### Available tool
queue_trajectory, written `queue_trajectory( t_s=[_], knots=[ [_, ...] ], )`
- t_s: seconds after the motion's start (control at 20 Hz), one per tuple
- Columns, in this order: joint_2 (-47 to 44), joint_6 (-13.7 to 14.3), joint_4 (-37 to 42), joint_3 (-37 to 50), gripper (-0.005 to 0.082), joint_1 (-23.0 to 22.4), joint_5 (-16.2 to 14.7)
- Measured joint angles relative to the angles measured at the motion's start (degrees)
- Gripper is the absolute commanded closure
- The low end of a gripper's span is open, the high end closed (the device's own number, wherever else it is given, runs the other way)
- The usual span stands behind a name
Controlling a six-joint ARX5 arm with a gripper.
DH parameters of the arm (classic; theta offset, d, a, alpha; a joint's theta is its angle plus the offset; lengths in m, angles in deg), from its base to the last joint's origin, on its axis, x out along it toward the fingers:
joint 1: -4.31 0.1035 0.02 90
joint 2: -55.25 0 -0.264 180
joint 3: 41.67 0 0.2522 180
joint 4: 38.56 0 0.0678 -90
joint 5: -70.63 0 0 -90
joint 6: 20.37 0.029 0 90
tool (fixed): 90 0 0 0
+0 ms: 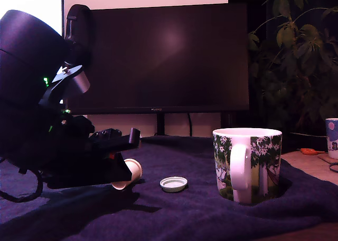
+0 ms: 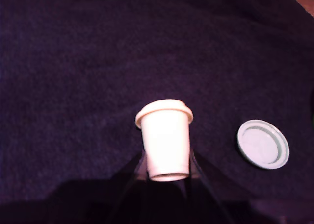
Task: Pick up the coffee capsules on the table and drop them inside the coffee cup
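Observation:
My gripper (image 1: 125, 170) sits low at the exterior view's left, shut on the cream tapered capsule (image 1: 128, 175), which lies on its side just above or on the dark cloth. In the wrist view the dark fingers (image 2: 140, 166) flank the narrow end of that capsule (image 2: 166, 138) inside the gripper (image 2: 168, 161). The whitish-green rimmed disc (image 1: 174, 184) (image 2: 263, 144) lies flat on the cloth a short way towards the mug. The tree-printed white mug (image 1: 248, 164) stands upright at the exterior view's right, handle facing the camera; its inside is hidden.
A dark blue cloth (image 1: 211, 214) covers the table. A large black monitor (image 1: 158, 56) stands behind, a leafy plant (image 1: 296, 56) at the back right. A white cup with blue pattern (image 1: 332, 138) and an orange item (image 1: 309, 151) sit at the far right edge.

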Motion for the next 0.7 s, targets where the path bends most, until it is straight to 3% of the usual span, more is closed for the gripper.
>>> queue_trajectory(
  t_s=[0.05,0.1,0.25,0.3,0.4,0.45,0.55,0.6,0.7],
  knots=[
    [0.0,2.6,0.0,0.0,0.0733,0.0,-0.2],
    [0.0,2.8,0.0,0.0,0.0734,0.0,-0.8],
    [1.2,10.0,-0.3,0.0,0.0734,0.0,-2.6],
    [2.3,10.6,-0.9,0.0,0.0734,0.0,-2.7],
    [4.6,16.2,-1.7,0.0,0.0734,0.0,-3.8],
    [5.7,16.7,-2.4,0.0,0.0734,0.0,-4.4],
    [7.6,22.2,-4.0,-0.1,0.0734,0.0,-5.2],
    [8.5,22.3,-4.9,-0.1,0.0734,0.0,-5.3],
    [10.6,25.3,-6.5,-0.1,0.0734,0.0,-5.6]
  ],
)
